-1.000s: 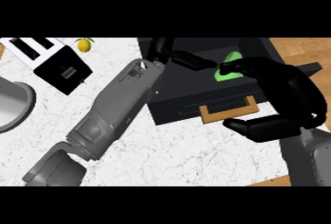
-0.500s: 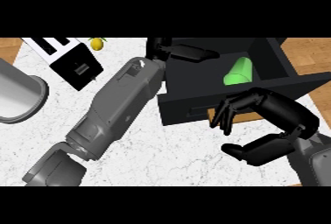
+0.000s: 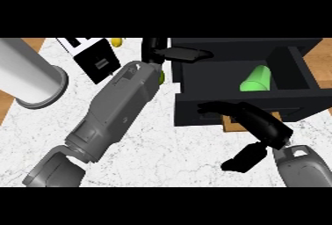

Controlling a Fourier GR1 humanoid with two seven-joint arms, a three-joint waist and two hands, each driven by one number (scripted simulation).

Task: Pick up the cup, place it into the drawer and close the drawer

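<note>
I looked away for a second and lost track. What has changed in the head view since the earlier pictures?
The right hand has let go of the green cup, which now lies inside the open drawer, and has come down to the drawer's front with its fingers extended. The left hand stays at the drawer's upper left corner. The drawer remains open.

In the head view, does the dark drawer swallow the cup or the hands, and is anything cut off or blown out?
Head view: the green cup stands out clearly inside the black drawer; the black right hand blends into the drawer's front, its outline hard to trace; the left hand merges with the drawer's rim; the white cylinder is cropped at the left edge; no glare.
</note>
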